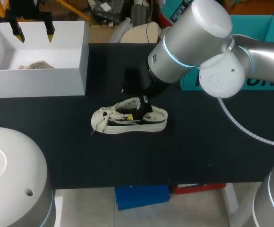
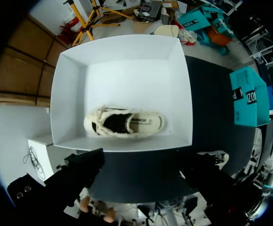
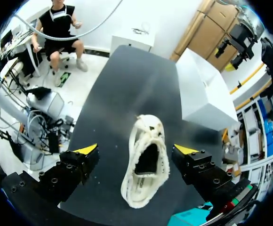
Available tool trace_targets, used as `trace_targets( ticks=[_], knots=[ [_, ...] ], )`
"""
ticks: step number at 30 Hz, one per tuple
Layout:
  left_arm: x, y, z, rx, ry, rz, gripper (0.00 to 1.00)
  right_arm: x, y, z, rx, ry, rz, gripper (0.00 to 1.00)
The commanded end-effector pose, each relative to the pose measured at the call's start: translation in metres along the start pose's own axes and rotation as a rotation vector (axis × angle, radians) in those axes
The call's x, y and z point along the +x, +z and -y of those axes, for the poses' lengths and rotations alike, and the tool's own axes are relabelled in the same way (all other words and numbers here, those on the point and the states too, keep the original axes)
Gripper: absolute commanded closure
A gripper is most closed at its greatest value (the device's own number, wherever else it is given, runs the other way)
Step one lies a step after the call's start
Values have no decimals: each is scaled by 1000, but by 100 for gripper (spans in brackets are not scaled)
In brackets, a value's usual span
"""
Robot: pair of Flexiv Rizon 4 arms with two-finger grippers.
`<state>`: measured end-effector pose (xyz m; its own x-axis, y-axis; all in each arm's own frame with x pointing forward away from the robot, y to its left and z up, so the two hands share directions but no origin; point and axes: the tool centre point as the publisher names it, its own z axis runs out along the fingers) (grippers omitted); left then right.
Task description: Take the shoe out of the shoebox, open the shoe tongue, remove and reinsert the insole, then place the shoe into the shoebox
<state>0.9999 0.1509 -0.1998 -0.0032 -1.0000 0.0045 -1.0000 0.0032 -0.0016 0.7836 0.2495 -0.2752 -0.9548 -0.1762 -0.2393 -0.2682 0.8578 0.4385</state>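
1. A low cream sneaker of what looks like canvas, with a thick pale sole, is sitting upright on the matte black table. Its loose laces are trailing at the toe end.
2. The right gripper is hanging over it with its fingers spread wide. One yellow tip is standing off each side of the dark, fleecy-rimmed opening, and nothing is held.
3. The plain white, smooth-walled shoebox is sitting at the table's far left corner, holding a second sneaker.
4. Dark print is showing on that shoe's insole, too small to make out.
5. The left gripper is hovering above the shoebox, fingers wide apart and empty.
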Motion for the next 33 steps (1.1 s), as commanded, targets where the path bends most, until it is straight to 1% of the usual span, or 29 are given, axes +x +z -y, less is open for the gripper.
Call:
trace_targets(
  ticks=[1, 4, 7, 15, 17, 22, 26, 33],
  knots=[
    [0, 0, 0, -1, -1, 2, 0, 6, 4, 6, -62, 23, 19, 0],
    [0, 0, 0, -1, -1, 2, 0, 8, 3, 13, -91, 47, 36, 0],
    [0, 0, 0, -1, -1, 2, 0, 9, 0, 21, -103, 58, 49, 0],
    [0, 0, 0, -1, -1, 2, 0, 17, -9, 51, -133, 131, 111, 0],
    [0, 0, 0, -1, -1, 2, 0, 19, -11, 60, -128, 143, 115, 0],
    [0, 0, 0, -1, -1, 2, 0, 21, -7, 79, -144, 182, 104, 0],
    [0, 0, 0, -1, -1, 2, 0, 22, -1, 94, -176, 224, 98, 0],
    [0, 0, 0, -1, -1, 2, 0, 18, 9, 116, -217, 269, 91, 0]
  ],
)
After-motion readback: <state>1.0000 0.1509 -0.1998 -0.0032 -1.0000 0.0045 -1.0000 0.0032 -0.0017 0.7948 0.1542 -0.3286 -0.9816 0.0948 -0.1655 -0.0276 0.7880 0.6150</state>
